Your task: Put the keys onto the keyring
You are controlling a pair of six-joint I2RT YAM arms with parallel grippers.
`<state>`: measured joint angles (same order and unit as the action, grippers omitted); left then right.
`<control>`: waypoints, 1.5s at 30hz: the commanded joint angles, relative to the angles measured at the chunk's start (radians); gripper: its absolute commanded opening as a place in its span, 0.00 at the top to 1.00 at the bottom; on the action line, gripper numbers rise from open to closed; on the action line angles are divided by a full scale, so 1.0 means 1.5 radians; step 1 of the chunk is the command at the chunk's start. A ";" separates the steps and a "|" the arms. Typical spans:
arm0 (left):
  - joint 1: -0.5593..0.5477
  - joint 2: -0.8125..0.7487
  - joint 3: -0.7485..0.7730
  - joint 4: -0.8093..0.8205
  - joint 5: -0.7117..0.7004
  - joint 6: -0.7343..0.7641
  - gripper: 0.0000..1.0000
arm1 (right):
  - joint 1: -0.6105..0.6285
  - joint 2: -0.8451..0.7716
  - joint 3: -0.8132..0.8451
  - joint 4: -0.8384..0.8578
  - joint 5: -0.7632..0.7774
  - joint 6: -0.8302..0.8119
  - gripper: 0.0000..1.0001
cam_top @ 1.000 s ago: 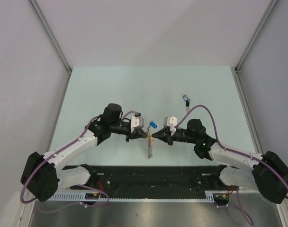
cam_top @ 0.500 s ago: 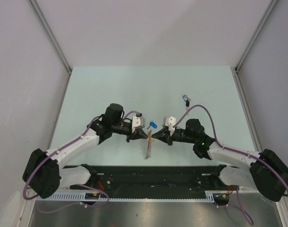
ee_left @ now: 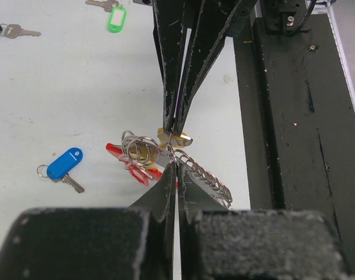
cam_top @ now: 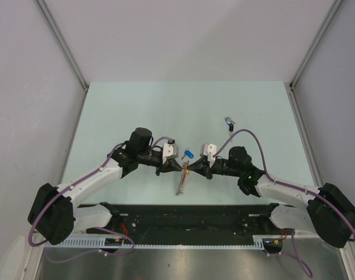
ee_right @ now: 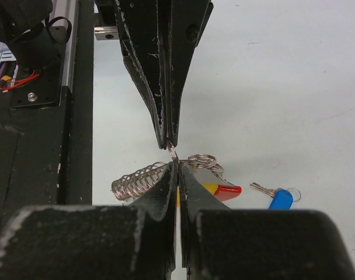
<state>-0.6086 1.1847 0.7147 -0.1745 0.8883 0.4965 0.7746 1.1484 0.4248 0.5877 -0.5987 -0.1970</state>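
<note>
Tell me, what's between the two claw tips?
Only a thin wire loop of the keyring. The left claw and the right claw are both shut on it, almost tip to tip. Both wrist views show this.

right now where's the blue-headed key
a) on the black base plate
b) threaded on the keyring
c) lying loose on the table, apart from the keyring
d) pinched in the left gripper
c: the blue-headed key lies flat on the table, with bare surface between it and the keyring.
</note>
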 commanded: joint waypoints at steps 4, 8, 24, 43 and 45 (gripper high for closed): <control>-0.004 -0.002 0.017 0.015 0.049 0.001 1.00 | 0.000 0.005 0.010 0.043 -0.018 -0.013 1.00; -0.005 -0.002 0.018 0.014 0.055 0.004 1.00 | -0.001 0.009 0.013 0.045 -0.036 -0.015 1.00; -0.005 0.002 0.035 -0.030 0.082 0.033 1.00 | -0.006 0.029 0.040 0.021 -0.123 -0.031 1.00; -0.006 0.002 0.052 -0.069 0.083 0.058 1.00 | -0.001 0.050 0.081 -0.035 -0.182 -0.062 1.00; -0.006 -0.001 0.048 -0.064 0.078 0.056 1.00 | -0.002 0.048 0.080 -0.042 -0.171 -0.065 1.00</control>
<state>-0.6128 1.1934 0.7513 -0.2676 0.9478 0.5430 0.7670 1.2205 0.5022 0.5377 -0.8490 -0.2665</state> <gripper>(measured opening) 0.006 0.009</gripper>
